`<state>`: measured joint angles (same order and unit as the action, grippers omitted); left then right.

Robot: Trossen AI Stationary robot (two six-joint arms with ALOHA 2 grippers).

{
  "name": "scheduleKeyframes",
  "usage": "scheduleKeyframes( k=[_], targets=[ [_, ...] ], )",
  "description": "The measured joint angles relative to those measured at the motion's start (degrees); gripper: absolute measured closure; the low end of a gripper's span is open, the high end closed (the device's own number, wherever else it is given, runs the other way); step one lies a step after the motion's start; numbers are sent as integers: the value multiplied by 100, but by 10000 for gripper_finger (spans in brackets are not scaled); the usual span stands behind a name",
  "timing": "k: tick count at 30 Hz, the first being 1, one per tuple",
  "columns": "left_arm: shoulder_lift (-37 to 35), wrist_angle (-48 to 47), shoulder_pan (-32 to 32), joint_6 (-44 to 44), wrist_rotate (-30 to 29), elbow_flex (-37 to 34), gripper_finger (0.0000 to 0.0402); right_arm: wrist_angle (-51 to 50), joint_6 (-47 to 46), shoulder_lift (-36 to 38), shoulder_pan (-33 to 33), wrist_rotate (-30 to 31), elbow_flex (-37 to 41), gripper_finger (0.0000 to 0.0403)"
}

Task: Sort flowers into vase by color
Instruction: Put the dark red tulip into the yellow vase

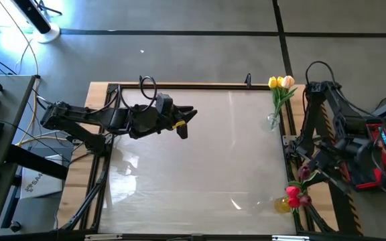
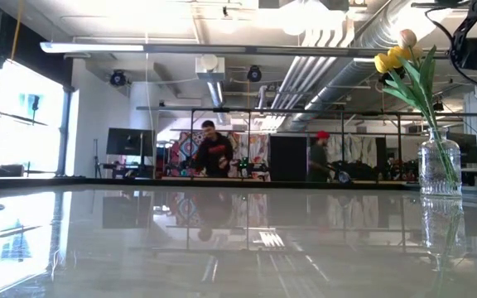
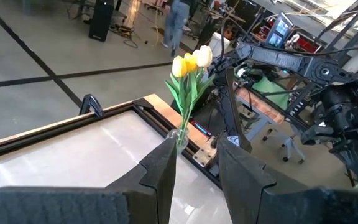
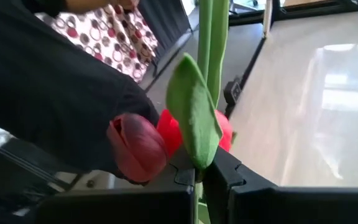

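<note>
Yellow and peach tulips [image 1: 281, 82] stand upright in a clear glass vase [image 1: 273, 121] at the table's far right edge, green leaves spreading. Red and maroon tulips [image 1: 296, 192] are heads up at the near right edge, one stem pinched in the right gripper [image 4: 200, 180].

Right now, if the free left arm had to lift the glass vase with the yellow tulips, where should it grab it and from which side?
Probably the narrow neck of the glass vase, just under the leaves. It stands upright at the table's far right edge, so the left tool should come in level from the open table side. The yellow tulips lean over the top, so a downward approach would likely hit them.
</note>
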<state>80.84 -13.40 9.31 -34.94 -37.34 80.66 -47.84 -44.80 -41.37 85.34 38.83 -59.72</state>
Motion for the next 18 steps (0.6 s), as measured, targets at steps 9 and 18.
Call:
scheduleKeyframes(
  k=[9, 18],
  targets=[
    [0, -20, -12, -42, 2, 0, 298, -82, 109, -291, 0, 164, 0, 403],
    [0, -8, -146, -85, 111, 0, 298, -82, -20, -241, -2, 171, 0, 403]
  ],
)
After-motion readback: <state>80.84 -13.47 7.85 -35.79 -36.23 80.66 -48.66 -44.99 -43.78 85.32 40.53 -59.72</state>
